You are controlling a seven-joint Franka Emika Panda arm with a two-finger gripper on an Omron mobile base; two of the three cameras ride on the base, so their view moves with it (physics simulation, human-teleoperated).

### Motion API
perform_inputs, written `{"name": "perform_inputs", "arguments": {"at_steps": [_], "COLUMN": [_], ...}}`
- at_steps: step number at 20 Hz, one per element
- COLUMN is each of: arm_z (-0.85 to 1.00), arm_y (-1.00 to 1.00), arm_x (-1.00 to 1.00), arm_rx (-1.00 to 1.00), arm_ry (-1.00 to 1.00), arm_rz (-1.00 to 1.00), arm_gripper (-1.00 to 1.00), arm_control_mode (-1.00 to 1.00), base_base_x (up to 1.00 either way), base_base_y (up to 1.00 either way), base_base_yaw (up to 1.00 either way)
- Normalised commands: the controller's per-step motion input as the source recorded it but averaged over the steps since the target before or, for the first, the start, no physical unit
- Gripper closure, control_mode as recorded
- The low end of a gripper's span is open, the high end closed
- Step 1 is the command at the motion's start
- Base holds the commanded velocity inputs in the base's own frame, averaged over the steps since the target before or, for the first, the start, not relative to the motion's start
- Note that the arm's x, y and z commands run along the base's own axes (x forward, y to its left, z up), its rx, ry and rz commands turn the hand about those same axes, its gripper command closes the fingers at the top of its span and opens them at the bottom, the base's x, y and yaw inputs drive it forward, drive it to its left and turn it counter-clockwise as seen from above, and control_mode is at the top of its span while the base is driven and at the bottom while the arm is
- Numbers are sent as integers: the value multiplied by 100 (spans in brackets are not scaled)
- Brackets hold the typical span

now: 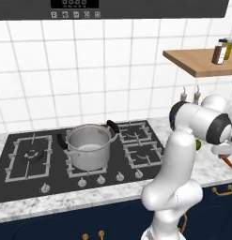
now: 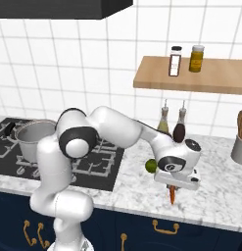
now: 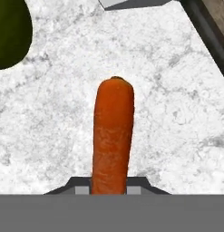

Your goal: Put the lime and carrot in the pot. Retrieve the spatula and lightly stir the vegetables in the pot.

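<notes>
The slim orange-red carrot (image 3: 112, 136) is seen in the hand view between the two dark finger tips of the two-finger gripper (image 3: 109, 189), which are closed against its sides. In the right base view the carrot (image 2: 172, 194) hangs point down under the gripper (image 2: 173, 186), above the white marbled stone counter (image 2: 142, 191); whether its tip touches the counter cannot be told. The small round yellow-green lime (image 2: 151, 165) lies on the counter just beside the hand, between it and the black gas stove (image 2: 105, 169). In the left base view the round shiny steel pot (image 1: 88, 146) with two black side handles stands on a middle burner of the stove (image 1: 23, 180), well apart from the carrot (image 1: 227, 161). Its inside looks empty. Two spice jars (image 2: 186, 60) are placed on the wooden wall shelf (image 2: 157, 78).
</notes>
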Motion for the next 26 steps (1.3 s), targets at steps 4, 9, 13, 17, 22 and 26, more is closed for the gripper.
{"name": "perform_inputs", "arguments": {"at_steps": [4, 9, 13, 17, 22, 26], "arm_z": [23, 58, 79, 80, 87, 54], "arm_y": [90, 100, 100, 100, 100, 100], "arm_x": [-79, -79, -50, -23, -1, 0], "arm_rx": [-4, -4, 0, -3, -9, 1], "arm_ry": [0, -1, 12, 9, 5, 14], "arm_rz": [0, 2, 25, 32, 29, 23], "arm_gripper": [100, 100, 100, 100, 100, 100], "arm_control_mode": [-100, -100, -100, -100, -100, -100], "base_base_x": [0, 0, 0, 0, 0, 0], "base_base_y": [0, 0, 0, 0, 0, 0], "base_base_yaw": [0, 0, 0, 0, 0, 0]}}
